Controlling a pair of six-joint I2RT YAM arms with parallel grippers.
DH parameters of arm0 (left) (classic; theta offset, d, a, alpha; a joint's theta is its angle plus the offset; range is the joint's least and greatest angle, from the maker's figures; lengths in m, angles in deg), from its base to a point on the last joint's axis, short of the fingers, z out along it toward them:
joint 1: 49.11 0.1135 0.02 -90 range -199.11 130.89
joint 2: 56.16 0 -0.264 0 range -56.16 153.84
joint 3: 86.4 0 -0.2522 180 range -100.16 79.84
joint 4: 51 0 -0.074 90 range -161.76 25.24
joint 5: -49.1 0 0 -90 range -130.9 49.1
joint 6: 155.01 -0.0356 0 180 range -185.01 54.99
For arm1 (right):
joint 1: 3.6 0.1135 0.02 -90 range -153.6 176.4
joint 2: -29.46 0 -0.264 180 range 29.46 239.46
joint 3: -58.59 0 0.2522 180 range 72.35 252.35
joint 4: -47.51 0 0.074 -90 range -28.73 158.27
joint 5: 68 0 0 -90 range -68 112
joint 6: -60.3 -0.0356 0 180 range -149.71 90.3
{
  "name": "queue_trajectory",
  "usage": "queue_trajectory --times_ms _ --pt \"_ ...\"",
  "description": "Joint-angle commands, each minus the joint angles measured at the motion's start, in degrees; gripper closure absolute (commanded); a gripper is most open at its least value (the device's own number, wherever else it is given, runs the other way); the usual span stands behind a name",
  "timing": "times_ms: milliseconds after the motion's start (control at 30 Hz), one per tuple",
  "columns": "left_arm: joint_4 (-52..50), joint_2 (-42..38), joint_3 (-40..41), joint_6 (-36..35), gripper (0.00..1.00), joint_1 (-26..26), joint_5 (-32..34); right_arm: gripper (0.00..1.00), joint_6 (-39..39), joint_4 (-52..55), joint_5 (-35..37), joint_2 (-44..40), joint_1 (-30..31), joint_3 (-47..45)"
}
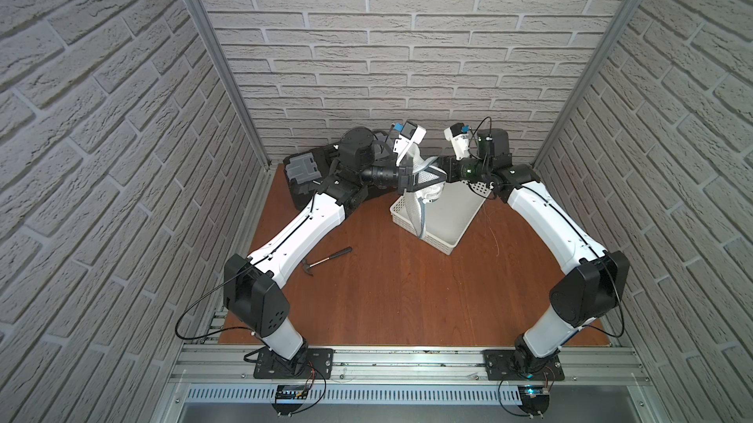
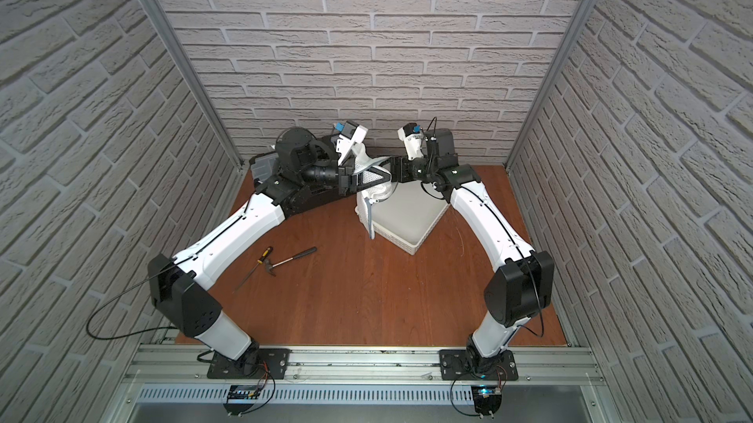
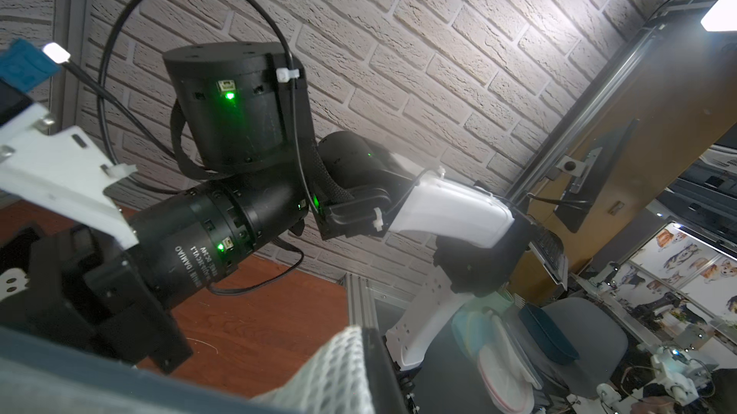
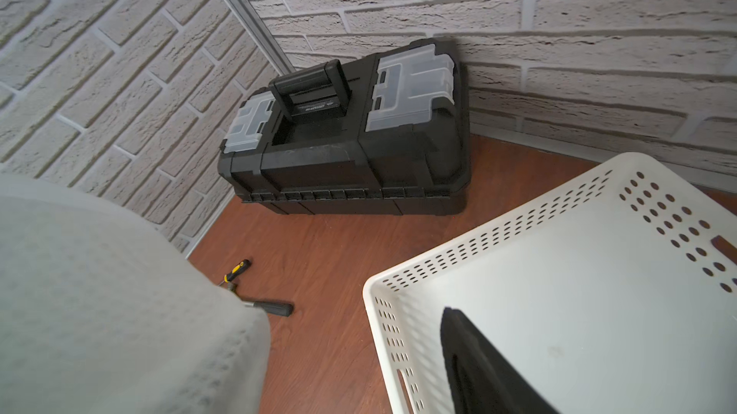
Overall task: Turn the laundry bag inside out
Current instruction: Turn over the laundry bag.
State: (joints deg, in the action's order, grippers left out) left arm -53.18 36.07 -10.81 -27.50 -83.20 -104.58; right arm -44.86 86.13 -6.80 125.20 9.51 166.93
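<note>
Since only your left claw is clamped on the laundry bag, which hangs over the basket rim, while your right claw opens right beside it, a hard tug may pull the mesh loose.

The laundry bag is white with a fine net pattern, edged in grey piping. The basket is plain white plastic, dotted with rows of small dark holes. The toolbox is black with two clear, frosty lid panels. The tabletop is reddish-brown with a wood grain. The walls carry a pale grey-white brick pattern. The left arm and right arm have white shells over black joints (small green lights glow on the right one). The hammer has a black grip and a dull metal head. The screwdriver handle is yellow and black.
</note>
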Motion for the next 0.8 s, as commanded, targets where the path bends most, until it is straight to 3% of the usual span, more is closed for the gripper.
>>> queue_trajectory --times_ms 0,167,400,533,667,767 --pt "14.0 -6.2 1.8 -3.4 1.00 -0.1 2.4 0.12 -3.4 -0.2 -5.2 -2.4 -3.2 -3.1" --pt "24.8 -4.7 6.7 5.8 1.00 2.3 14.8 0.09 -1.6 2.3 -10.8 -8.9 -5.8 -8.0" --pt "34.7 0.0 9.6 21.3 1.00 4.5 22.7 0.08 0.3 2.5 -14.6 -18.6 -10.8 -16.3" --pt "39.0 1.4 9.3 26.3 1.00 4.3 23.3 0.08 0.3 2.9 -10.8 -21.4 -11.3 -19.9" --pt "35.6 0.6 8.9 26.4 1.00 4.2 24.1 0.10 1.3 2.1 -4.0 -24.8 -11.3 -18.4" --pt "32.9 -0.1 8.9 26.2 1.00 4.1 24.4 0.11 5.3 -4.6 -0.5 -30.4 -10.8 -19.4"
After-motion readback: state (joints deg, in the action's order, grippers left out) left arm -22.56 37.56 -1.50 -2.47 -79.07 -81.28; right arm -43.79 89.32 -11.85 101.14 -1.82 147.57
